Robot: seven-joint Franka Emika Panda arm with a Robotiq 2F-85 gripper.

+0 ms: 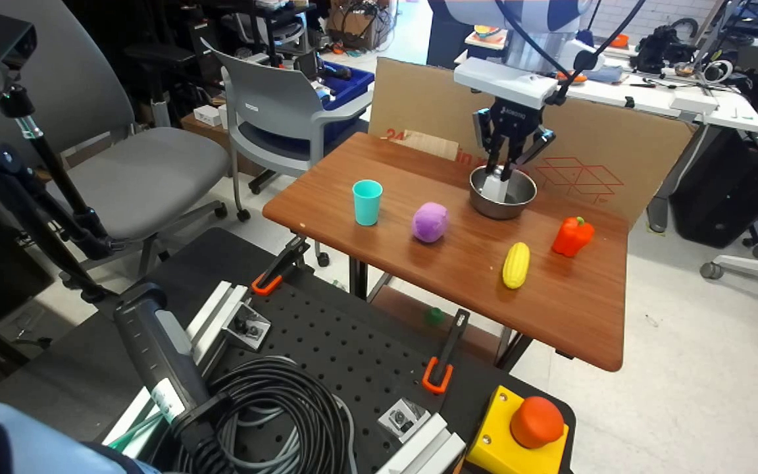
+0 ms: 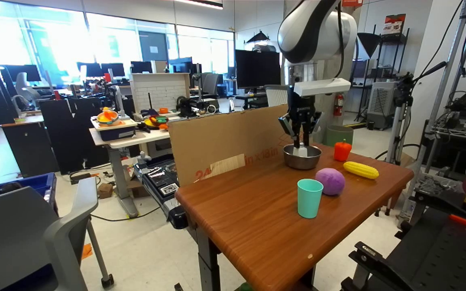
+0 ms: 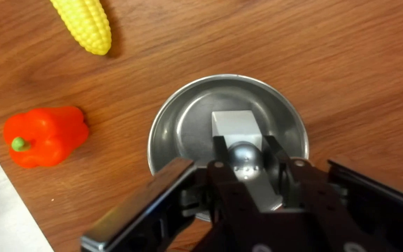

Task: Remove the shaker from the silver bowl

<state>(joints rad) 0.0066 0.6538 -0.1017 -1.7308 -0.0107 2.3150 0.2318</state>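
Note:
The shaker [image 3: 238, 122] has a whitish squarish body and a shiny silver domed top with small holes. It is inside the silver bowl [image 3: 196, 133]; in both exterior views the shaker [image 1: 495, 189] [image 2: 300, 152] shows in the bowl [image 1: 499, 210] [image 2: 302, 163]. My gripper [image 3: 244, 140] points down over the bowl, its two black fingers shut on the shaker's domed top, one on each side. It also shows in both exterior views [image 1: 498, 172] [image 2: 301, 144]. The shaker looks slightly tilted. I cannot tell whether its base touches the bowl's floor.
A red pepper [image 1: 573, 237] and a yellow corn [image 1: 516, 266] lie beside the bowl. A purple ball [image 1: 430, 222] and a teal cup [image 1: 367, 203] stand farther along the wooden table [image 1: 326, 184]. A cardboard sheet [image 1: 589, 145] stands upright along the edge behind the bowl.

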